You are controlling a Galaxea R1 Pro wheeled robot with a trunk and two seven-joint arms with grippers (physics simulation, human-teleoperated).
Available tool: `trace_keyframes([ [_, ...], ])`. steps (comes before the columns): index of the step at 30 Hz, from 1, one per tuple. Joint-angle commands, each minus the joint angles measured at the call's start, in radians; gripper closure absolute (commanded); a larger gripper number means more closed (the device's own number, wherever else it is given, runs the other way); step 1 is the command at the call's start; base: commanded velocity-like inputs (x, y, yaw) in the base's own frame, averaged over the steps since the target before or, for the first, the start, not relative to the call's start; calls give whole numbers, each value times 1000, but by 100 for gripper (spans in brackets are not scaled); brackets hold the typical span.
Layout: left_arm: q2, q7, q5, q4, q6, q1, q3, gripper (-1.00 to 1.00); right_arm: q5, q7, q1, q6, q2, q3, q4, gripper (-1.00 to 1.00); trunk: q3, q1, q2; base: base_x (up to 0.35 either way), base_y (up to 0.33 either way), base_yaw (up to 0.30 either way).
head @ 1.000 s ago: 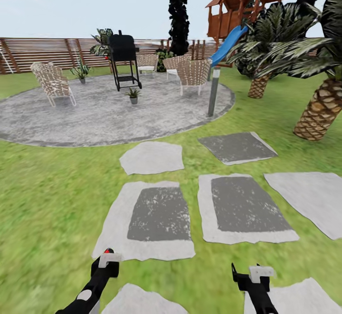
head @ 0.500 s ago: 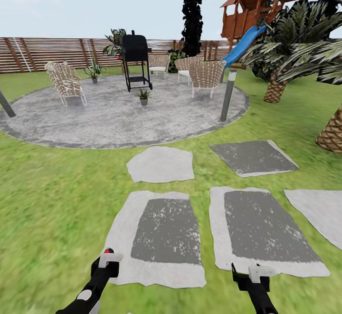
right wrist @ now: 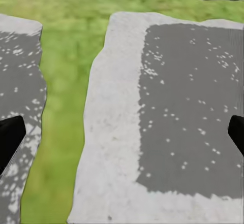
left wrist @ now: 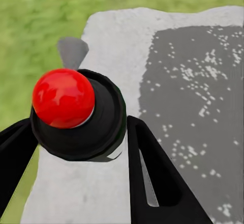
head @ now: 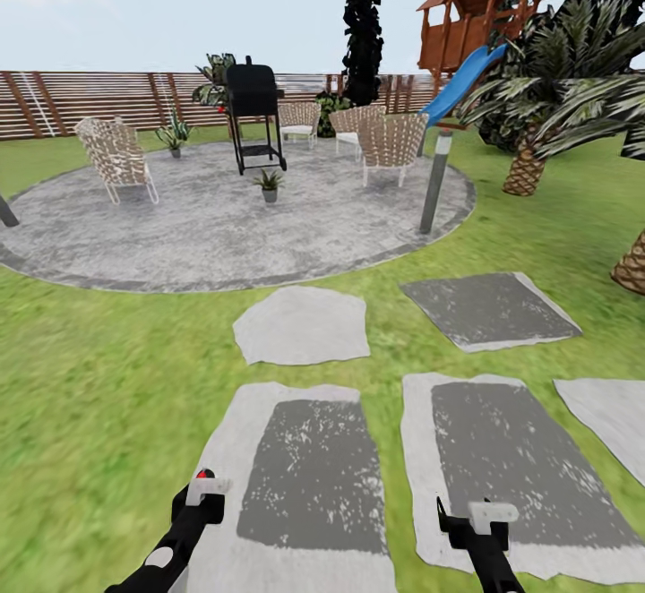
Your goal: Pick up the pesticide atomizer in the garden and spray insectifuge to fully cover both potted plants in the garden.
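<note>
Left wrist: pincer [left wrist: 76, 148] grips atomizer [left wrist: 76, 112].

We hold both arms low and forward. Our left gripper [head: 204, 485] has its two dark fingers [left wrist: 152, 173] closed around the pesticide atomizer [left wrist: 76, 113], red top facing the wrist camera. Our right gripper [head: 468, 514] has its fingers spread wide, holding nothing.

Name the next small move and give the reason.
Probably keep rolling forward over the stepping stones toward the patio. The left end effector already grips the pesticide atomizer, while both potted plants stand far ahead on the patio, beyond spraying range.
</note>
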Motion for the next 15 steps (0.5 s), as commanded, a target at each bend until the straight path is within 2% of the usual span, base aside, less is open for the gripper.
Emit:
trace_keyframes([
  [1,0,0,-3,1,-3,-1,0,100,1,-3,0,-2,0,1,1,-100,-1,0,0,339,0,0],
  [15,0,0,-3,2,-3,-1,0,100,2,-2,0,-3,0,1,3,-100,-1,0,0,339,0,0],
])
